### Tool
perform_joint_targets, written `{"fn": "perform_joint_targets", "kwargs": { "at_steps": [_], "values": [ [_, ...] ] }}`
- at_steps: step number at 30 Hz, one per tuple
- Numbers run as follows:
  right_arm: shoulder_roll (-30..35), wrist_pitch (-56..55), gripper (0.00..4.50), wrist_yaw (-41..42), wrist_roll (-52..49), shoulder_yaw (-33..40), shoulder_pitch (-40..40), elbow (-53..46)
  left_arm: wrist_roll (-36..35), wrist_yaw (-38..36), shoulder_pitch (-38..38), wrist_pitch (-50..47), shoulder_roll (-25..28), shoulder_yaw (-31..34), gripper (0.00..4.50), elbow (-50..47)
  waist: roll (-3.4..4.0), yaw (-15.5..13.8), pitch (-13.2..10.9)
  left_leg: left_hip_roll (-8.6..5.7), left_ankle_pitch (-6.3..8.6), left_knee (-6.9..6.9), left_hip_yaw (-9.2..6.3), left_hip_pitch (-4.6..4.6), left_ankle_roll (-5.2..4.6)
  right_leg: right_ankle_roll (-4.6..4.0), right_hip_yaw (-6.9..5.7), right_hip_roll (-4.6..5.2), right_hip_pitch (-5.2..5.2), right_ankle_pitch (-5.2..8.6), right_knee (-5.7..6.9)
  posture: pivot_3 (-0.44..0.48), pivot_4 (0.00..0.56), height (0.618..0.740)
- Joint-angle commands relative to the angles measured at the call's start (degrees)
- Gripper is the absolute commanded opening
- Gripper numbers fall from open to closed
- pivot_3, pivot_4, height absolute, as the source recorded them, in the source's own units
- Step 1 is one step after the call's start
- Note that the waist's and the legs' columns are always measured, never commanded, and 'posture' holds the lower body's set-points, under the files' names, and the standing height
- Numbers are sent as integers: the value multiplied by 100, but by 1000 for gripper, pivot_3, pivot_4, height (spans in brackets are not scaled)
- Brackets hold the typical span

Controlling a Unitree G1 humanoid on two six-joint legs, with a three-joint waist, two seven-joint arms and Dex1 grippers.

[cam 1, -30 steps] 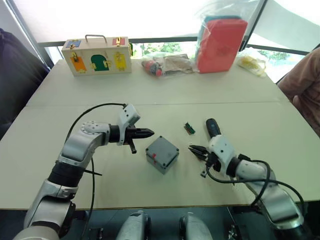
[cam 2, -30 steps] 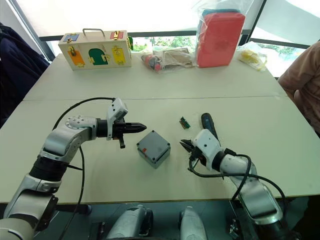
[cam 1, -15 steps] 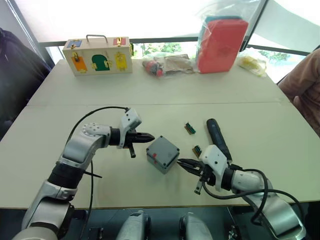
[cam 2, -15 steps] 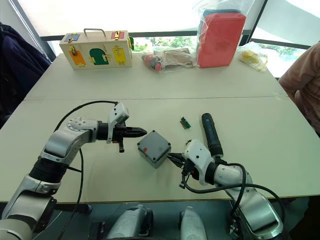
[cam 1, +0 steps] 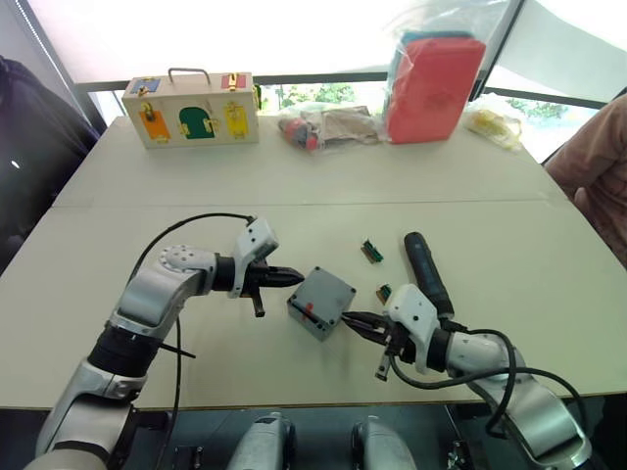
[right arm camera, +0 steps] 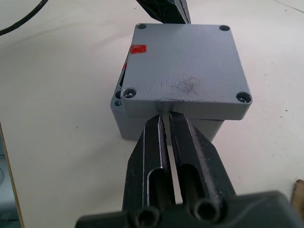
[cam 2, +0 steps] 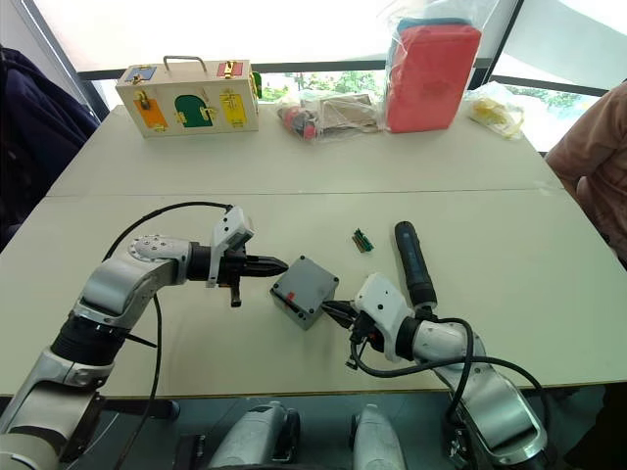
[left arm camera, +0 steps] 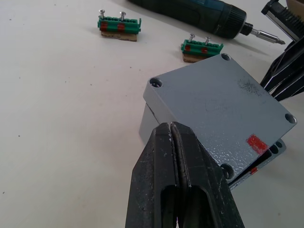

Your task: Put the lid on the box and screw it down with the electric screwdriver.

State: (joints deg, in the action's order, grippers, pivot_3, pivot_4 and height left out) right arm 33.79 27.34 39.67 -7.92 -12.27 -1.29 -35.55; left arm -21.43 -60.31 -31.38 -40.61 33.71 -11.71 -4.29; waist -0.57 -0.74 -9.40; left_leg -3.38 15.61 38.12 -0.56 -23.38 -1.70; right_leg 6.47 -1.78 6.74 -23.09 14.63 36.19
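The grey lid (cam 1: 323, 292) lies on the small grey box (cam 1: 312, 321), slightly askew, so a strip of the box rim shows along one side in the right wrist view. Both carry a red mark. My left gripper (cam 1: 299, 278) is shut, its tips touching or almost touching the lid's far left edge (left arm camera: 155, 83). My right gripper (cam 1: 350, 319) is shut too, its tips against the box's near right side, just under the lid's edge (right arm camera: 190, 110). The dark electric screwdriver (cam 1: 426, 269) lies on the table to the right of the box, held by nothing.
Two small green pieces with screws (cam 1: 371, 251) (cam 1: 385, 292) lie between box and screwdriver. At the table's far edge stand a wooden latch box (cam 1: 191, 108), a bag of items (cam 1: 323, 125), a bagged red case (cam 1: 431, 83) and a yellow bag (cam 1: 495, 122). A person's arm (cam 1: 593, 166) is at the right.
My right gripper has moved left from beside the screwdriver to the box's right side. My left gripper has moved slightly towards me, to the lid's far left edge. The lid has shifted slightly on the box.
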Motion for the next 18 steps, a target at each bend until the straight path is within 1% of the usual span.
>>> {"fn": "perform_joint_targets", "kwargs": {
  "at_steps": [1, 18],
  "values": [
    [-44, -120, 132, -36, 0, -39, 63, -73, -33, -43, -16, 59, 63, 52, 0, -131, 0, 1, 0, 0, 0, 0, 0, 0, 0, 0, 0, 0, 0, 0, 0, 0, 150, 740],
    [-66, -42, 132, 14, -128, -101, 149, -191, -86, -113, 121, 6, 190, 32, 0, -274, 0, 0, 0, 0, 0, 0, 0, 0, 0, 0, 0, 0, 0, 0, 0, 0, 150, 740]
  ]
}}
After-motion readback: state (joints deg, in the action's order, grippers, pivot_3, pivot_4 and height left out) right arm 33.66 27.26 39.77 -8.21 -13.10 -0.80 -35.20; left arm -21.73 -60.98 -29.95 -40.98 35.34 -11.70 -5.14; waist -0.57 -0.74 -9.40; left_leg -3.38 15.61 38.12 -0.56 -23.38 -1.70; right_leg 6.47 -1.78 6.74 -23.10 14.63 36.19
